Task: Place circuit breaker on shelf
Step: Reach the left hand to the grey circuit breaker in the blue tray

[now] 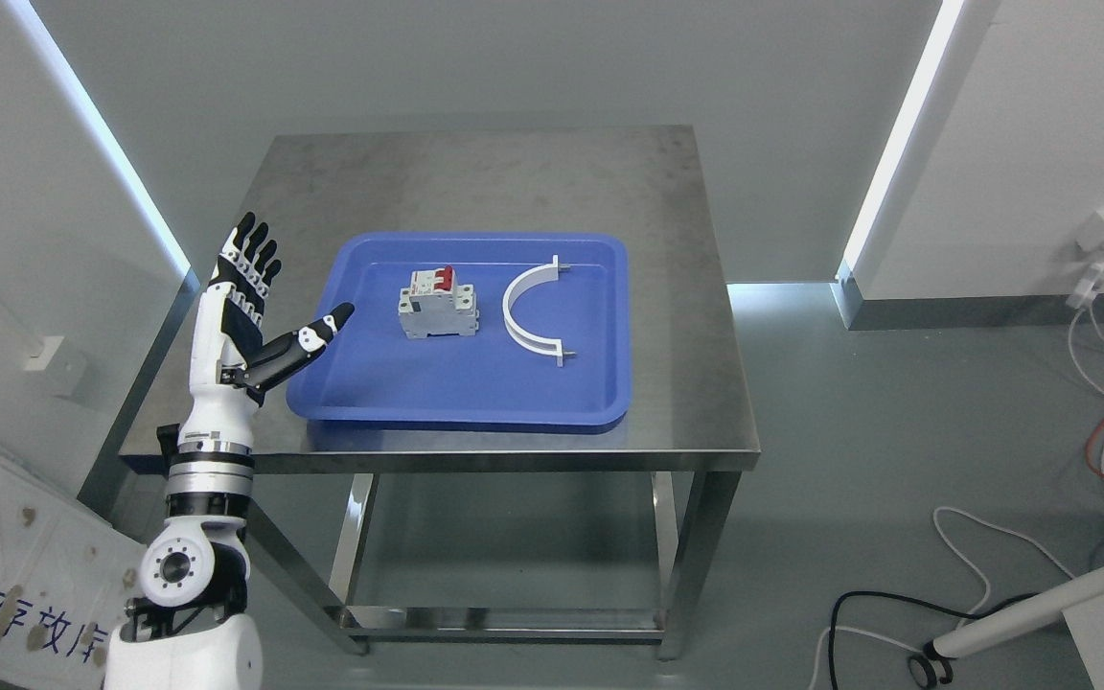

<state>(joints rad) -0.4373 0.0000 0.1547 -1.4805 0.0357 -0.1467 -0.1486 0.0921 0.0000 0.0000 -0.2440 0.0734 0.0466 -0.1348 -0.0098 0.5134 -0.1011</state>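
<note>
Blue tray (437, 398): lay on the steel surface (514, 172), corralling parts.
Circuit breaker (437, 304): sat mid-tray, beside a white curved bracket (525, 311).
Left hand (250, 307): fingers (250, 251) spread, empty, poised near the tray's left edge, likely for reaching.

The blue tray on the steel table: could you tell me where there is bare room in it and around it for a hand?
Inside the blue plastic tray, the near strip below the grey circuit breaker with red switches and the white curved plastic bracket is bare. The steel table is bare behind and right of the tray. The tray's middle is crowded, and the open left hand hovers at its left edge.
</note>
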